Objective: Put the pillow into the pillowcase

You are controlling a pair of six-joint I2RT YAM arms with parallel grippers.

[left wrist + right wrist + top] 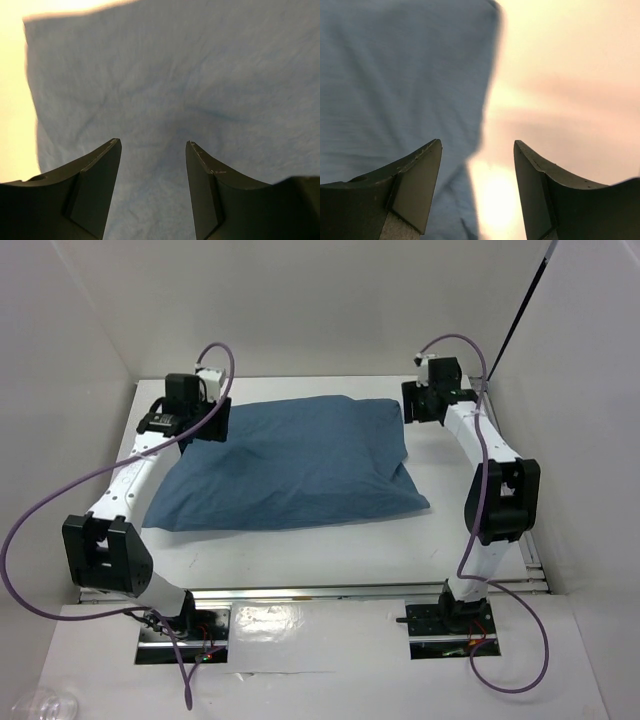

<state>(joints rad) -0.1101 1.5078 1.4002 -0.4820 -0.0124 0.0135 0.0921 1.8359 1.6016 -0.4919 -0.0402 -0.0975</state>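
The dusty-blue pillowcase (pixel 290 462) lies puffed and wrinkled in the middle of the white table. No cream-yellow pillow shows in any view. My left gripper (pixel 205 425) hovers over the pillowcase's far left corner, open and empty; in the left wrist view it (pixel 153 145) sits above blue fabric (pixel 175 90). My right gripper (pixel 415 405) is at the far right corner, open and empty; in the right wrist view it (pixel 477 145) straddles the edge of the blue fabric (pixel 395 75) and the bare table.
White walls close in the table at the back and both sides. A purple cable loops from each arm. A metal rail (pixel 330 592) runs along the near table edge by the arm bases.
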